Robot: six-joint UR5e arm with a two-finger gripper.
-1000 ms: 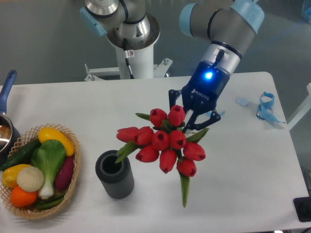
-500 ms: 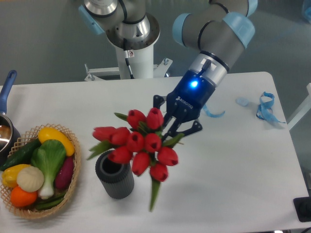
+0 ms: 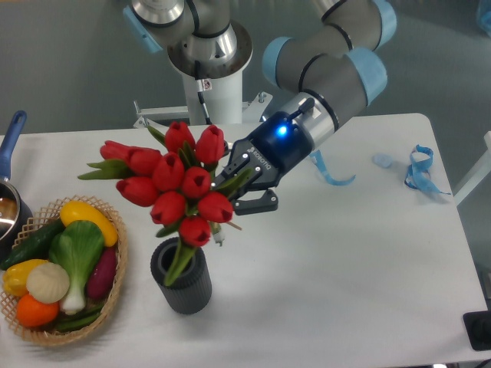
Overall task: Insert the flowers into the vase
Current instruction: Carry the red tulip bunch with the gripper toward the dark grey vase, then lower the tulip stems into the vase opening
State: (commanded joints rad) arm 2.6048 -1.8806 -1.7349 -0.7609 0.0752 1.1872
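Observation:
The flowers [image 3: 170, 184] are a bunch of red tulips with green leaves, held in the air above the vase. Their lowest green leaf hangs in front of the mouth of the vase [image 3: 182, 276], a dark ribbed cylinder standing upright on the white table. My gripper [image 3: 239, 188] is shut on the stems at the right side of the bunch, up and to the right of the vase. The stem ends show below the blooms and the fingers.
A wicker basket [image 3: 115, 287] of toy vegetables sits at the left front, close beside the vase. A pan with a blue handle [image 3: 9, 146] is at the left edge. A blue ribbon [image 3: 420, 170] lies at the right. The robot's base [image 3: 207, 84] stands behind the table.
My gripper has swung left and turned the bunch more upright. The flowers moved from right of the vase to over it, and a leaf now hangs in front of its mouth.

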